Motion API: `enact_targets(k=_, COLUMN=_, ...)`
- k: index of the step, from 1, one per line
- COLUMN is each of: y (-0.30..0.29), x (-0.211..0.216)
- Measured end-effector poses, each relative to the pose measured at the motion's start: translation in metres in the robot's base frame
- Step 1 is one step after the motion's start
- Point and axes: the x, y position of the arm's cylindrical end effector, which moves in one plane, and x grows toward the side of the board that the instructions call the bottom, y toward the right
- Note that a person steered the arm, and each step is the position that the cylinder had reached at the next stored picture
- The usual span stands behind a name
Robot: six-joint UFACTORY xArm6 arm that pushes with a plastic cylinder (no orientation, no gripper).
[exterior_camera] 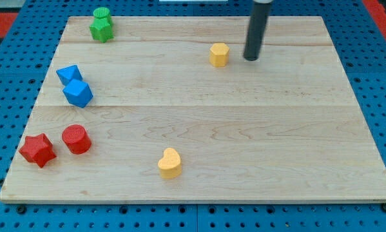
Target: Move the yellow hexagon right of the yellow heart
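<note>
At the view's far left, bottom: red star (37, 149) and red cylinder (76, 139), side by side, untouched. Above them two blue blocks (75, 86), touching each other, shapes hard to call. Green blocks (102, 26) up at the top-left corner of the worktop (276, 142), look stacked or pressed together, can't separate them

Centre: yellow heart (170, 162) sits near the view's bottom edge. yellow hexagon (219, 55) is near the view's top, well apart from the heart, and only slightly to the right of the heart's column

Right of that: my tip (250, 59) is down on the worktop just beside the hexagon on its right side, small gap, not touching. No jaws on this rig, just the rod, so nothing to open or close

Progress, my read: barely started. Hexagon needs to end up level with the heart and on its right; it's still most of the board's depth away. Tip is on the wrong side for that push, so I'd say it has to get round to the hexagon's top side and drive it toward the view's bottom, keeping right of the heart
</note>
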Motion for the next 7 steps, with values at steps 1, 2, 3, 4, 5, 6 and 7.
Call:
enact_targets(k=1, y=-0.027, x=-0.028)
enact_targets(k=2, y=-0.055, x=-0.037)
enact_targets(k=3, y=-0.070, x=-0.049)
enact_targets(k=4, y=-0.069, x=-0.010)
enact_targets(k=5, y=-0.102, x=0.022)
enact_targets(k=6, y=-0.128, x=0.070)
enact_targets(k=7, y=-0.127, x=0.068)
